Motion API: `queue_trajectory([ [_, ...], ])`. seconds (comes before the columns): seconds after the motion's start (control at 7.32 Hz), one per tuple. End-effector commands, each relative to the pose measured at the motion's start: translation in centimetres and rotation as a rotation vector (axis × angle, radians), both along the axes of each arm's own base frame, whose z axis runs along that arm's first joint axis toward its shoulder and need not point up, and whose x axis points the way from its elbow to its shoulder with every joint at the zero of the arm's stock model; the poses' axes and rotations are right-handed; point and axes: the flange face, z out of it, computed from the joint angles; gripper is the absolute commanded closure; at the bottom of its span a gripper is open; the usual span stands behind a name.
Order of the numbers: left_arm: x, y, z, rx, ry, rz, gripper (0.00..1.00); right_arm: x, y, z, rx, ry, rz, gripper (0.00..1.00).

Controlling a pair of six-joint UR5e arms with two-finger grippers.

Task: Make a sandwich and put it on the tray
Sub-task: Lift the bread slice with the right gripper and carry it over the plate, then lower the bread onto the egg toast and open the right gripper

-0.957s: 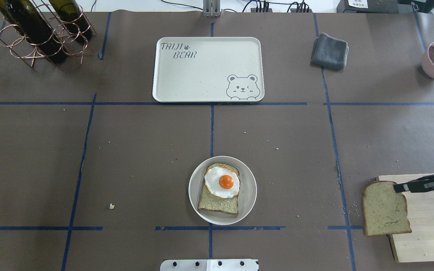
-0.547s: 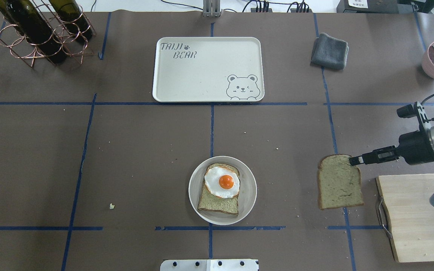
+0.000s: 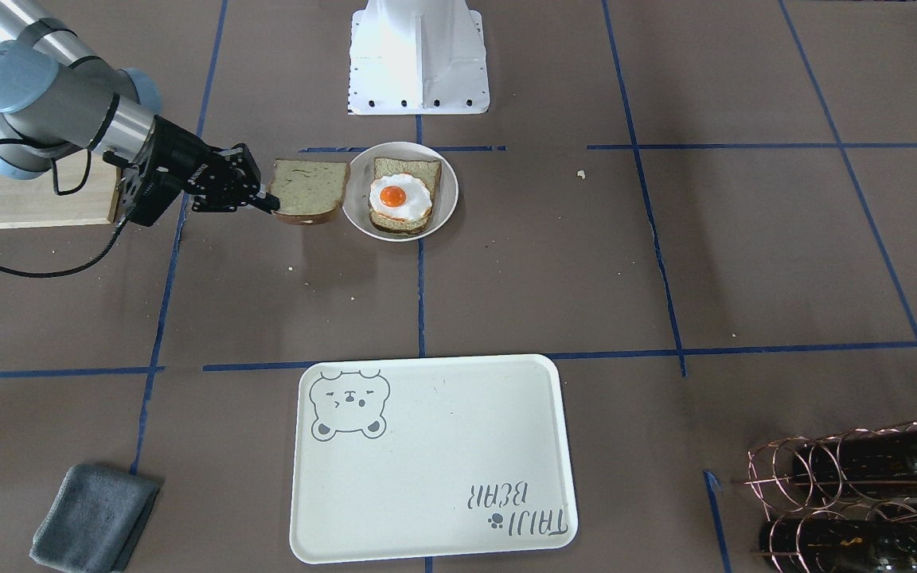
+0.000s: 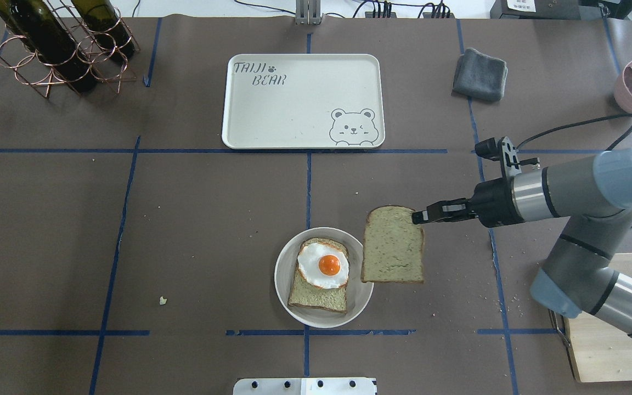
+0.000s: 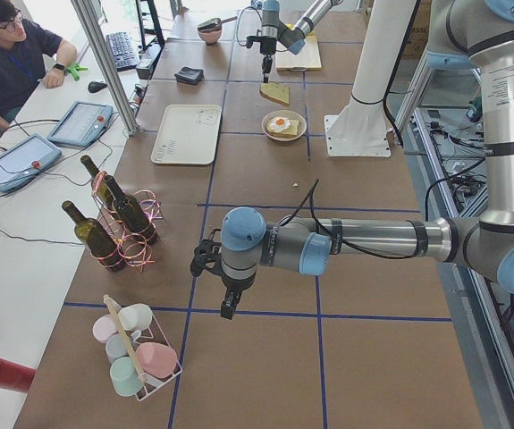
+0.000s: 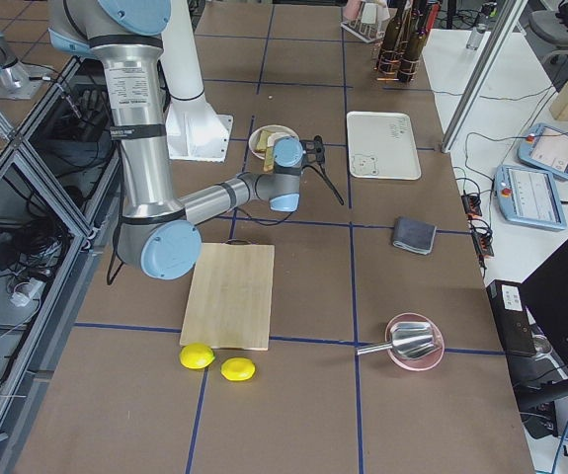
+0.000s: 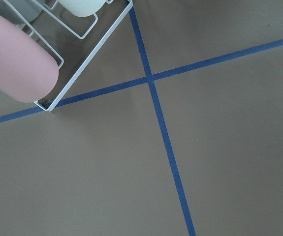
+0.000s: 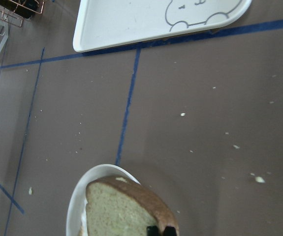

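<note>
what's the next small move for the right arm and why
Likely carry it sideways until it is centred over the fried egg. The right gripper holds the bread slice by a corner, only overlapping the plate rim, beside the egg-topped lower slice.

Brown table (image 4: 195, 208) w/ blue tape grid (image 4: 309, 186); white side desk (image 5: 15, 268).

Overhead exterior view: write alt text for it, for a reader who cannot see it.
The right arm, jaws shut on a corner of a bread slice, holds it beside a white plate bearing a second slice topped with a fried egg. The bear tray beyond holds nothing.
</note>
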Motion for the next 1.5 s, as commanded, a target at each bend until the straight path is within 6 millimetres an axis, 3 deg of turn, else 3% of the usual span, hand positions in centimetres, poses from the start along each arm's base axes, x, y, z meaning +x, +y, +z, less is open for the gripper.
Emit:
queue_trajectory([
  [0.0, 0.0, 0.0, 0.0, -0.002, 0.000, -0.001, 0.00, -7.1, 2.8, -5.1, -0.099, -0.030, 0.053, 1.00],
  [0.14, 0.0, 0.0, 0.0, -0.002, 0.000, -0.001, 0.00, -9.5, 3.7, -6.4, -0.107, -0.010, 0.081, 1.00],
  [0.27, 0.0, 0.0, 0.0, -0.002, 0.000, -0.001, 0.00, -10.7, 4.0, -7.3, -0.114, 0.006, 0.073, 1.00],
  [0.82, 0.0, -0.1, -0.1, 0.002, 0.002, -0.001, 0.00, -10.8, 4.6, -5.2, -0.111, 0.043, 0.051, 1.00],
  [1.23, 0.0, -0.1, -0.1, 0.002, 0.002, -0.001, 0.00, -10.5, 4.3, -4.8, -0.087, 0.054, 0.056, 1.00],
  [1.37, 0.0, -0.1, -0.1, 0.002, 0.002, -0.001, 0.00, -10.5, 4.3, -4.6, -0.088, 0.057, 0.066, 0.57],
])
